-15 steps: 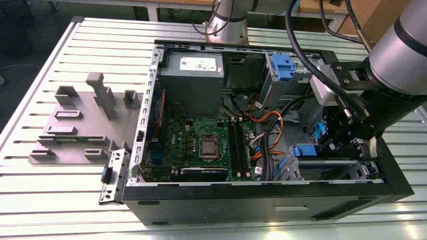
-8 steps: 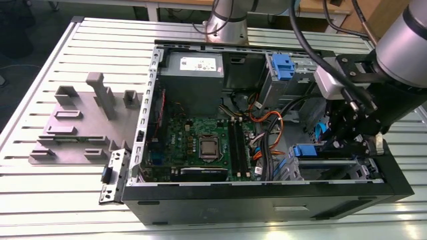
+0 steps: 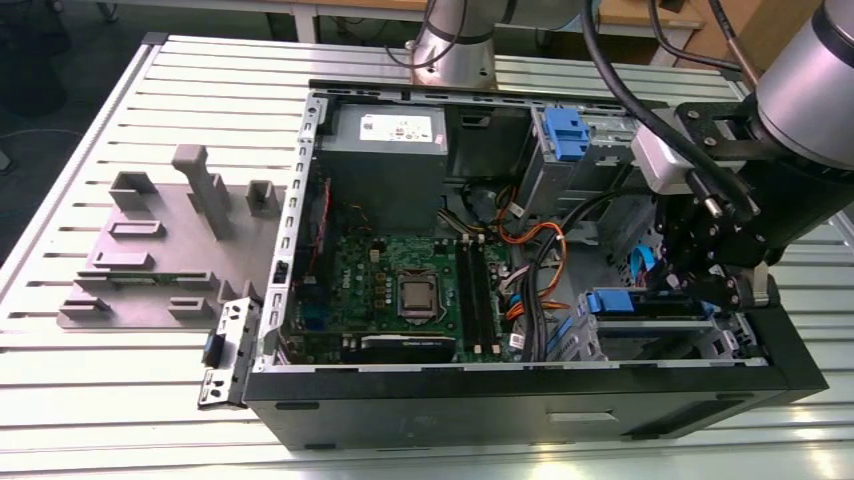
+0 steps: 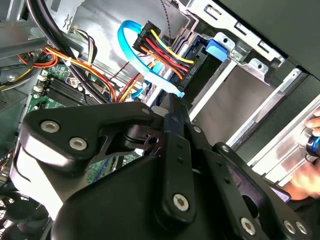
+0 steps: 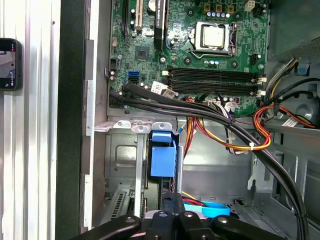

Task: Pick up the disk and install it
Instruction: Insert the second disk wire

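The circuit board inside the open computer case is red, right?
Not quite. The circuit board is green, not red, as the exterior view shows. It does sit inside the open computer case.

A green motherboard [image 3: 400,285], a blue latch [image 5: 163,156], red-yellow-orange wires [image 4: 160,50] and a black case [image 3: 534,405].
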